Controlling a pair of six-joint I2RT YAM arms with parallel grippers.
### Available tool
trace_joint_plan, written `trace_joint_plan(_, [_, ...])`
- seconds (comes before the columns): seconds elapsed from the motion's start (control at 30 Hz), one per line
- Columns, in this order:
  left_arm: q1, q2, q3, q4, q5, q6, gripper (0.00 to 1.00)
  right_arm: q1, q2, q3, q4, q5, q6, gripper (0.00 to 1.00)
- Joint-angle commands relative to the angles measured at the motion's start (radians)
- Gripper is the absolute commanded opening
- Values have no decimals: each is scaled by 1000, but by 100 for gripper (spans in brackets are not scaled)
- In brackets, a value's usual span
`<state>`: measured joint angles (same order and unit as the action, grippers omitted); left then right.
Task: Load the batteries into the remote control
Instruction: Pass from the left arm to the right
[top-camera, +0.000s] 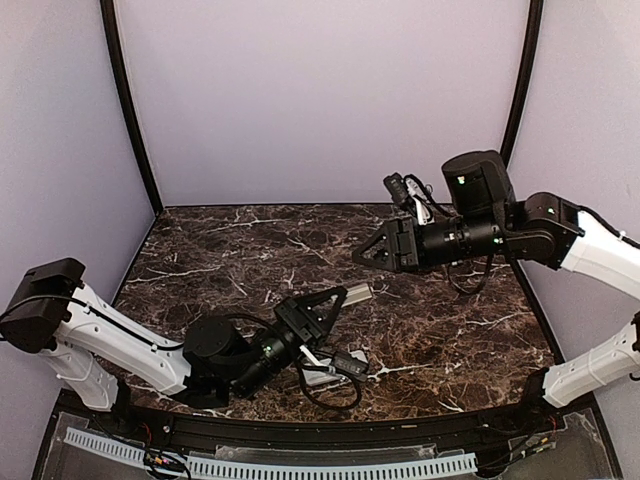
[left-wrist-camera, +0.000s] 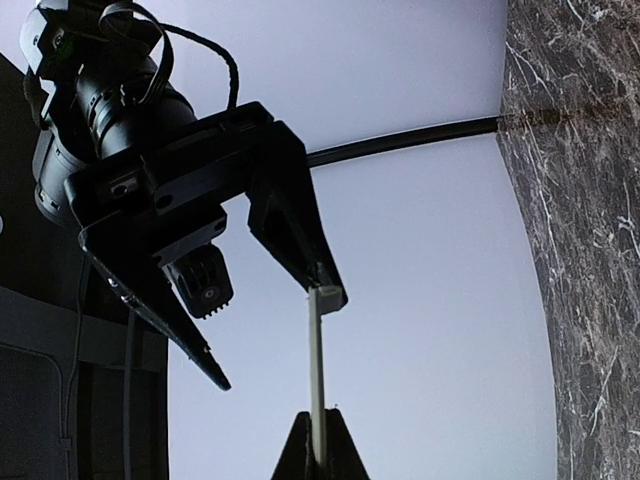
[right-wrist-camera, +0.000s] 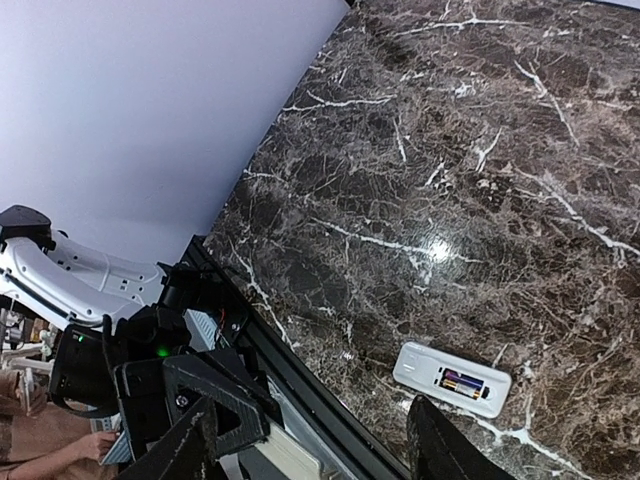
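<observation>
The white remote control (right-wrist-camera: 452, 380) lies back up on the marble near the front edge, its compartment uncovered. Two batteries (right-wrist-camera: 462, 383) with purple and gold labels sit side by side inside it. In the top view the remote (top-camera: 325, 376) is partly hidden under the left arm's cable. My left gripper (top-camera: 335, 300) is shut on a small flat white cover piece (top-camera: 358, 293) and holds it above the table, seen edge-on in the left wrist view (left-wrist-camera: 316, 370). My right gripper (top-camera: 362, 254) is open in the air just beyond the cover. Its fingers (left-wrist-camera: 300, 240) are still clear of the cover's far end.
The dark marble table (top-camera: 450, 320) is walled by pale purple panels with a black rail (top-camera: 300, 425) along the front. The left arm's cable (top-camera: 335, 400) loops in the air above the table.
</observation>
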<state>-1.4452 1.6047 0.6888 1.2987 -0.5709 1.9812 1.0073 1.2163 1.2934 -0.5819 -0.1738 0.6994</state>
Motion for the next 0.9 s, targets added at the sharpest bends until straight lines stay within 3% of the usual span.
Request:
trace_joint_plan(0.0, [-4, -6, 45, 319, -44, 12, 0, -11, -28, -50, 102, -165, 32, 61])
trace_joint_plan(0.17, [-4, -18, 58, 319, -50, -12, 0, -10, -32, -105, 172, -227, 61, 53])
trace_joint_plan(0.43, [-4, -2, 66, 318, -44, -4, 0, -11, -30, -126, 240, -276, 88, 31])
trace_joint_plan(0.87, [-4, -10, 66, 319, -44, -14, 0, -13, -25, -154, 314, -357, 135, 15])
